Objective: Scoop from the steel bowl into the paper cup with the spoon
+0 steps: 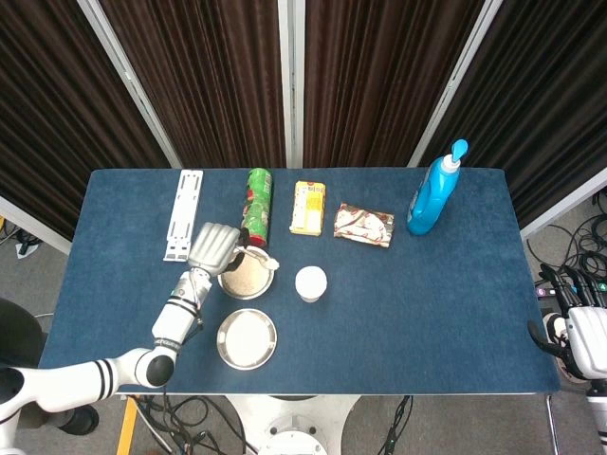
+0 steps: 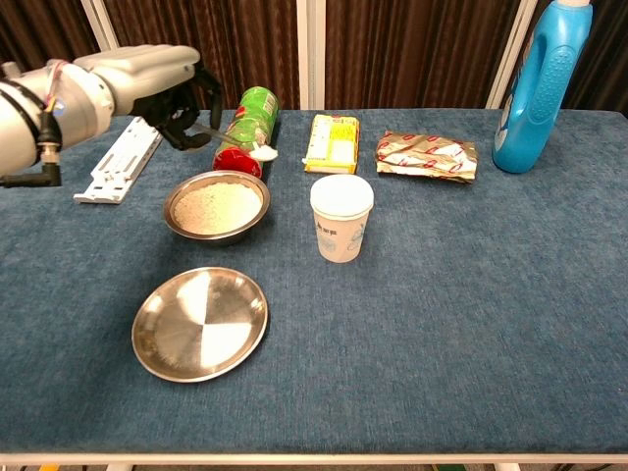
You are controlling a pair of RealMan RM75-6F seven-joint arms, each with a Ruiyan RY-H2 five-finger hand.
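Chest view: left hand grips the loaded spoon above the steel bowl. Keep it level travelling right to the paper cup. Right hand: grasp unclear.

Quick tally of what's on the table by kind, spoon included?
Steel dishes: 2, bowl, plate
Spoon: 1
Paper cup: 1
Chip can: 1
Packets: 2, yellow, foil
Blue bottle: 1
White strip: 1
Total: 9

Blue table, blue detergent bottle at its far right, foil packet left of the bottle, yellow box further left, green can, white strip, empty steel plate near the front edge
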